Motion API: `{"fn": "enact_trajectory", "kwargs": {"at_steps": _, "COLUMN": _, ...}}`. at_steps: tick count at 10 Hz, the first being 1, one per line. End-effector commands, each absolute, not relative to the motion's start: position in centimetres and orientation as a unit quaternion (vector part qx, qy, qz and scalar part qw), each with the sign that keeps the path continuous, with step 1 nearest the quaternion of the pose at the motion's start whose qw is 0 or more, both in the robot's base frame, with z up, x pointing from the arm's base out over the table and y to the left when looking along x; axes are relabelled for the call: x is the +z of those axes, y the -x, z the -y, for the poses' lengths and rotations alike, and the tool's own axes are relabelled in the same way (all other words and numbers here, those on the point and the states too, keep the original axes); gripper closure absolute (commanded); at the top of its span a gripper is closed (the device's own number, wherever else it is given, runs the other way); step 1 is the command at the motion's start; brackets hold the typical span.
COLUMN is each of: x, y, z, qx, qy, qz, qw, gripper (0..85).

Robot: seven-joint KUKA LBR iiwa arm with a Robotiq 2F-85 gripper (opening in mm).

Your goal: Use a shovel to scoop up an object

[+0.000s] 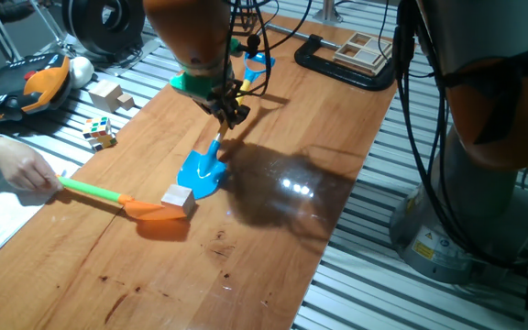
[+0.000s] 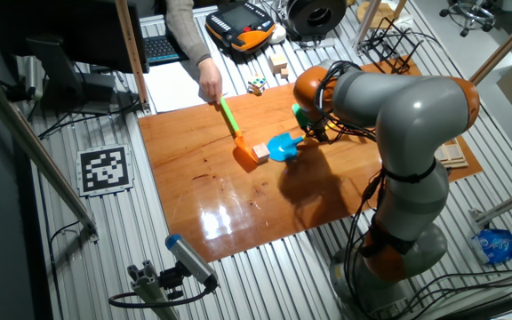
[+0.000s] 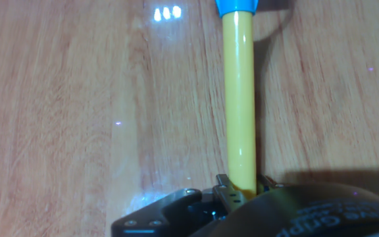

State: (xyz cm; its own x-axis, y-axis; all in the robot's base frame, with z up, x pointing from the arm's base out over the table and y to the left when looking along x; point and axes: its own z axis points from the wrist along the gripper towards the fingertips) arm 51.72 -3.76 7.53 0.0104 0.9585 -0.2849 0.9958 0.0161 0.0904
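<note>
In the hand view the yellow shaft of the shovel [image 3: 239, 92] runs straight up from the tool [image 3: 241, 191], whose dark fingers [image 3: 224, 187] are pressed against the shaft from both sides, pinching it low in the frame. Beneath it lies the bare wood of the tabletop [image 3: 77, 118], with a dark shadow to the right.

From one fixed view the tool [image 1: 230, 112] hangs under the orange wrist and holds the shovel [image 1: 203, 170] slanted down, its blue blade resting on the tabletop [image 1: 273, 229]. The object [image 1: 177, 196], a small pale cube, sits just beside the blade's left edge, next to the blade of an orange shovel [image 1: 158, 211]. That orange shovel's green shaft [image 1: 90, 190] reaches left to a person's hand [image 1: 21, 168], which grips its end. So the orange blade lies beside the cube, not between it and the wood.

Further off, along the far edge, stand a multicoloured puzzle cube [image 1: 100, 134] and two larger wooden blocks [image 1: 110, 94]. A black clamp [image 1: 337, 64] lies at the tabletop's far corner, beside a flat wooden box [image 1: 363, 50]. The held shovel's blue handle shows behind the arm.

The other fixed view shows the arm [image 2: 407, 116] bent over the right side, the shovel [image 2: 284, 145] and cube [image 2: 260, 152] close together mid-tabletop.
</note>
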Motion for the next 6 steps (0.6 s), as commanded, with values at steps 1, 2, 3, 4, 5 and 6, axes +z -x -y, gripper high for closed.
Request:
{"fn": "enact_trajectory", "kwargs": {"at_steps": 1, "x": 7.47, "y": -51.70, "z": 3.59, "qx": -0.072, "qy": -0.701, "qz": -0.697, "qw": 0.131, "gripper": 85.0}}
{"fn": "enact_trajectory", "kwargs": {"at_steps": 2, "x": 7.41, "y": -51.72, "z": 3.53, "qx": -0.073, "qy": -0.703, "qz": -0.696, "qw": 0.127, "gripper": 85.0}}
{"fn": "enact_trajectory", "kwargs": {"at_steps": 3, "x": 7.41, "y": -51.73, "z": 3.53, "qx": -0.072, "qy": -0.703, "qz": -0.696, "qw": 0.125, "gripper": 85.0}}
{"fn": "enact_trajectory", "kwargs": {"at_steps": 4, "x": 7.43, "y": -51.71, "z": 3.54, "qx": -0.074, "qy": -0.706, "qz": -0.694, "qw": 0.122, "gripper": 85.0}}
{"fn": "enact_trajectory", "kwargs": {"at_steps": 5, "x": 7.42, "y": -51.71, "z": 3.52, "qx": -0.070, "qy": -0.710, "qz": -0.690, "qw": 0.120, "gripper": 85.0}}
{"fn": "enact_trajectory", "kwargs": {"at_steps": 6, "x": 7.40, "y": -51.70, "z": 3.48, "qx": -0.072, "qy": -0.708, "qz": -0.692, "qw": 0.123, "gripper": 85.0}}
